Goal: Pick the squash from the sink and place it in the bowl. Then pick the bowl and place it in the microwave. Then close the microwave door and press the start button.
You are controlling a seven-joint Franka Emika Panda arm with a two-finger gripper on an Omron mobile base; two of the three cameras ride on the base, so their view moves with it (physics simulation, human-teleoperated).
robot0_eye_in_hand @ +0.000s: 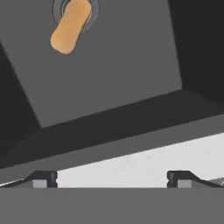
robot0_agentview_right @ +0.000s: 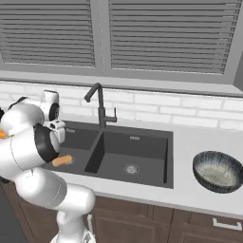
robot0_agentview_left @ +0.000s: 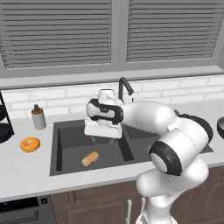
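White arm segments bulk up closest to me, reaching forward so the gripper [robot0_agentview_left: 104,139] hangs over the left basin of the sink [robot0_agentview_left: 70,135], its jaws spread wide with nothing between them. From the hand view the two fingertips [robot0_eye_in_hand: 43,178] stand far apart above the sink's front edge.

Down in that left basin lies the squash [robot0_agentview_left: 90,159], a stubby tan-orange piece resting on the basin floor over the round drain, below and just left of the gripper, not touched by it. Beyond the divider, the right basin holds just its steel drain [robot0_agentview_right: 131,168]. A tall dark faucet [robot0_agentview_right: 100,107] rises at the far rim between the basins.

Well to the right on the pale counter [robot0_agentview_right: 190,142] sits the bowl [robot0_agentview_right: 218,171], dark outside, lighter inside, nothing in it. On the left of the sink, a glazed donut [robot0_agentview_left: 30,144] lies on the counter, and a small grey bottle [robot0_agentview_left: 38,117] stands farther back near the tiled wall.
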